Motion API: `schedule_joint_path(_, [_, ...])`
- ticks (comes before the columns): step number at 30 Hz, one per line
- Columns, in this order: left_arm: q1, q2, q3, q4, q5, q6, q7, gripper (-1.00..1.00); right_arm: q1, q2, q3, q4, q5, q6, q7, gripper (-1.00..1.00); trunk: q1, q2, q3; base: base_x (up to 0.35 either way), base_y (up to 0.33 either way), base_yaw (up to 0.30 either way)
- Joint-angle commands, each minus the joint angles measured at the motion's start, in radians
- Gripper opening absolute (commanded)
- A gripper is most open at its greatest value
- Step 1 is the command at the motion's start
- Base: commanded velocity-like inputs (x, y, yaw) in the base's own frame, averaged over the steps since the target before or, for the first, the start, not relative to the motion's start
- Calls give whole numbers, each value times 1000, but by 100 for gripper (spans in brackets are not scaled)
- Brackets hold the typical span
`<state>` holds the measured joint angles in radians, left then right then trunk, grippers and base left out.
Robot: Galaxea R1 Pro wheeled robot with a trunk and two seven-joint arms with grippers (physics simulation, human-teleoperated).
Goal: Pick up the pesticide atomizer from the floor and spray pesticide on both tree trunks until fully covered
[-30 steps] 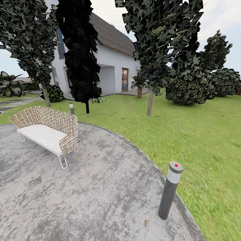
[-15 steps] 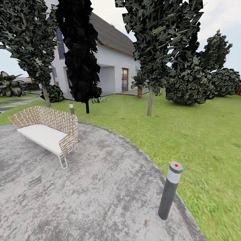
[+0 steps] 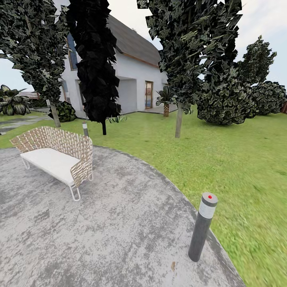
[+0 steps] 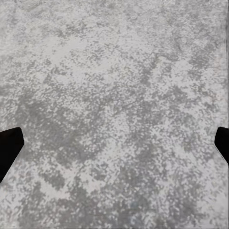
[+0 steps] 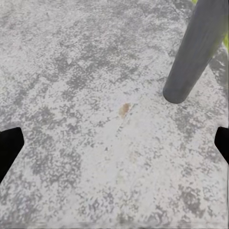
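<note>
From the head view, a wicker bench [image 3: 56, 155] sits at the left on a grey paved circle [image 3: 119, 223], with 2 bare-trunked trees behind on the lawn [image 3: 239, 167] — one trunk [image 3: 55, 115] at far left, the other [image 3: 179, 119] right of centre. A dark bollard [image 3: 202, 227] stands at the paving's right edge. The left gripper [image 4: 114, 143] and right gripper [image 5: 114, 143] both hang spread wide over paving, holding nothing.

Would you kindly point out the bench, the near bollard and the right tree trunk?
bench [image 3: 50, 160]: head view, on the white seat cushion.
near bollard [image 3: 200, 233]: head view, on its dark shaft below the grey cap.
right tree trunk [image 3: 178, 121]: head view, on the bare trunk above the grass.
</note>
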<state>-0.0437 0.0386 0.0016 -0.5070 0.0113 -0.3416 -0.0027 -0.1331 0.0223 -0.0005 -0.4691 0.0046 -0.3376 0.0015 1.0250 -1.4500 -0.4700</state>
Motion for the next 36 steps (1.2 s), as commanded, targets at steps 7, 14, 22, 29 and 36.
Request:
schedule_joint_path(7, [-3,3,17,13,1,-25,0,100,-6,-28,4,41,7,0,7,100,0,0,0,0,0,0])
schedule_joint_path(14, [-2,2,20,70,2,-26,1,100,-7,-28,4,43,8,-1,4,100,0,0,-2,0,0,52])
schedule_joint_path(22, [-3,5,51,80,21,-26,1,100,-7,-30,4,44,8,-3,-3,100,0,0,-7,0,0,235])
schedule_joint_path(29, [-4,4,121,79,51,-28,0,100,-7,-29,5,44,8,-3,-3,100,0,0,-10,0,0,274])
schedule_joint_path(36, [-4,5,121,79,52,-28,0,100,-7,-29,5,44,8,-2,-3,100,27,-49,-35,0,0,276])
